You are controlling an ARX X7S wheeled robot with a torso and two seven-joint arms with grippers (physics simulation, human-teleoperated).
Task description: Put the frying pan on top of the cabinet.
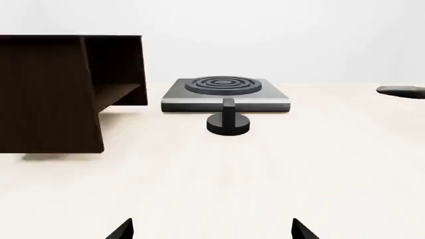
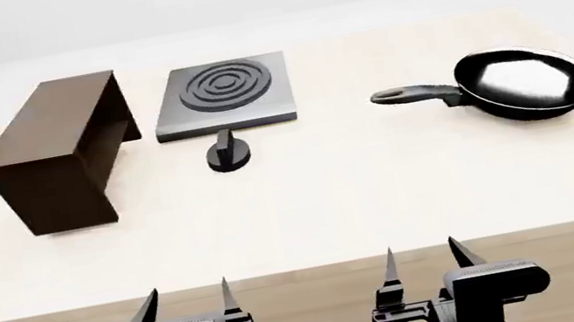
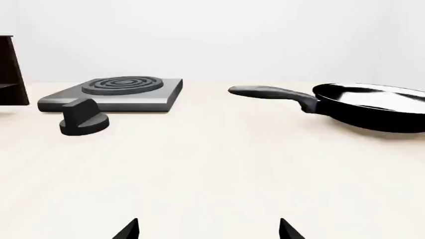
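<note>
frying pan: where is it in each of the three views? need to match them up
Head view: frying pan lies at the right on the table, handle toward the hotplate.
Right wrist view: pan at the right edge, partly cut off, handle toward the hotplate.
Left wrist view: only the handle tip shows, at the right edge.
Shared landmark: the hotplate with the black knob in front of it.

Your head camera looks down over the table point(image 2: 388, 196); both wrist cameras look low across it, sharing the hotplate point(image 1: 224, 93).
</note>
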